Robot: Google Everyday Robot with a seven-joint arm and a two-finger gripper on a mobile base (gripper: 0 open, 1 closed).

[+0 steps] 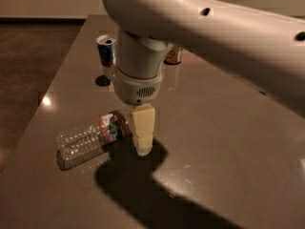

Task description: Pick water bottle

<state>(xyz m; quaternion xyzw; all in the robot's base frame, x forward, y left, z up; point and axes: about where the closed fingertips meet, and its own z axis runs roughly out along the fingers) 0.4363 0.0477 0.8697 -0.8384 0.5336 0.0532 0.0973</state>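
One water bottle [88, 138] lies on its side left of centre on the table [228, 142], its labelled neck end pointing right. My gripper [143, 144] hangs at centre frame, pointing down, just beside that end. Whether it is open or closed I cannot tell. A blue-and-silver can [106, 51] stands upper left.

We see a blue-and-silver can [106, 51] standing upright at the far left of the glossy brown table [238, 118], behind the gripper [143, 149], which hangs low over the table's middle. An orange-gold can [174, 56], mostly hidden, stands farther back.
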